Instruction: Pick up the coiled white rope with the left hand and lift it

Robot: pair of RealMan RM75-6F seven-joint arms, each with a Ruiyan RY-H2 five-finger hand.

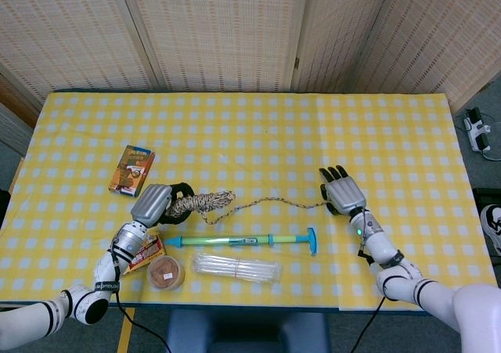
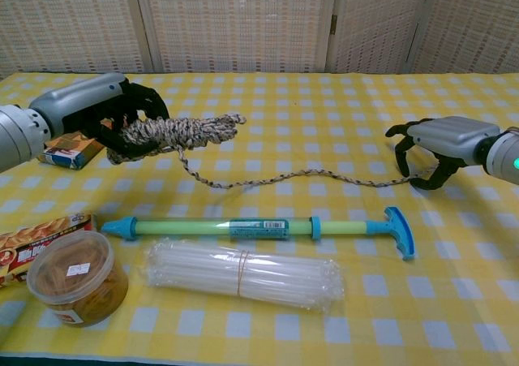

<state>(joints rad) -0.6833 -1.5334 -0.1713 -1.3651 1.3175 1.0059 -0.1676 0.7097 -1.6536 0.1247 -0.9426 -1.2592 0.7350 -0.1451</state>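
Rope (image 2: 182,130): braided, speckled coil, grasped by left robot hand (image 2: 113,114); right robot hand (image 2: 438,147) at its loose end, fingers half open.

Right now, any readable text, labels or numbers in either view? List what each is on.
Nothing can be read as text in either view.
Pump: printed label on the tube, too small to read.
Round tub: small white sticker on the lid, blurred.
Box near the left hand: colourful print, illegible.
Flat red packet by the tub: light lettering, cut off and blurred.

Labels on the pump (image 2: 258,228) and tub (image 2: 77,277) are unreadable.
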